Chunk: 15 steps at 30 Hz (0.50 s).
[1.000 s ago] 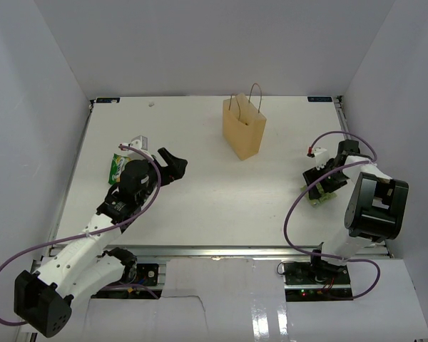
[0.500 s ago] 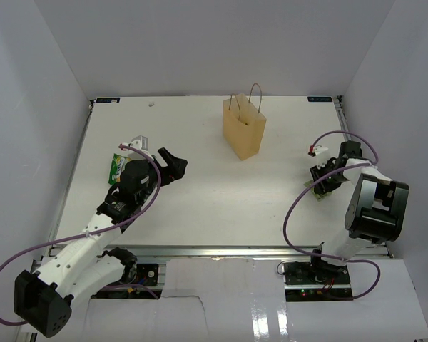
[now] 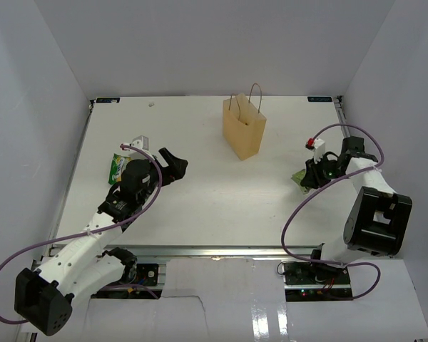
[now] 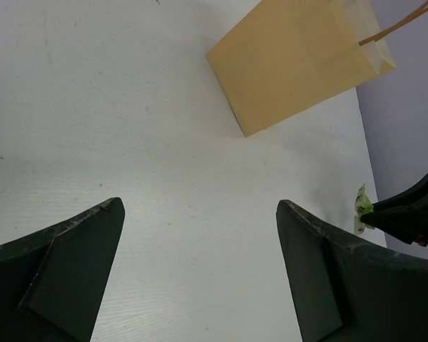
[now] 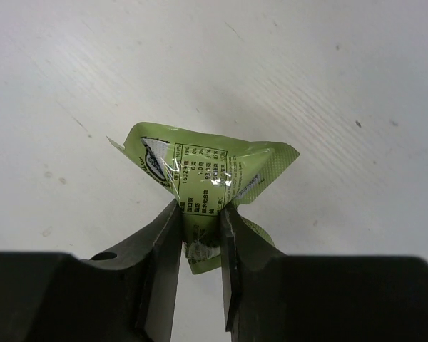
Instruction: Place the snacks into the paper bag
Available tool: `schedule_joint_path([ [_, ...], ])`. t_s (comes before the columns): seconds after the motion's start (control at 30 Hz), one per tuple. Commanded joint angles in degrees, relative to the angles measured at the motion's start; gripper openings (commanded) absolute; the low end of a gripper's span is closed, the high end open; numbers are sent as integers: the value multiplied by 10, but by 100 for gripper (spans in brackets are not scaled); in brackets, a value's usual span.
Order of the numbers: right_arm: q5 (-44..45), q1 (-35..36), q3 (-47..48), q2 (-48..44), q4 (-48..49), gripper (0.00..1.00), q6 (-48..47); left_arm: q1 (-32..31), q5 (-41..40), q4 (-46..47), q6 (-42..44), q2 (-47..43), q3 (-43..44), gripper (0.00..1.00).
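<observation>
Pinching a small crumpled green shiny snack packet (image 5: 207, 167) by its lower part with the right gripper (image 5: 198, 211), the two dark fingers (image 5: 159, 253) pressing on the foil from both sides. Showing, in the right wrist view, a green printed label with tiny text on the face of this packet. Holding it to the right of the small upright tan kraft paper bag (image 3: 242, 135) with two thin loop handles, nearer to the arm bases than the bag and well apart from it. Not touching the white table (image 3: 221, 199) but hanging just over it. Bending the right arm back from the gripper toward its base, on the right of the bag.

Spreading the left gripper (image 3: 172, 165) wide, with nothing between its fingers, and pointing it toward the bag from the left side, well apart from it. Lying further to the left of the bag, beside the left arm: a flat green-and-white packet (image 3: 115, 167). Standing upright at the far side of the table, the bag, apart from every packet.
</observation>
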Motion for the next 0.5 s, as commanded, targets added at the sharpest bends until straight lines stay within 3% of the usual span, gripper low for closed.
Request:
schedule_joint_path([
  [0.0,-96,25,46,-22,-28,11,-13,2,-4,-2,1,-6,16,98],
  [0.2,-142,131,169,-22,7,11,47,2,-9,-11,6,-4,26,98],
  [0.37,-163,212,327,34,115,11,207,2,-15,-25,11,-7,40,98],
  [0.47,-144,228,376,64,213,11,308,2,-20,-30,9,-14,43,98],
])
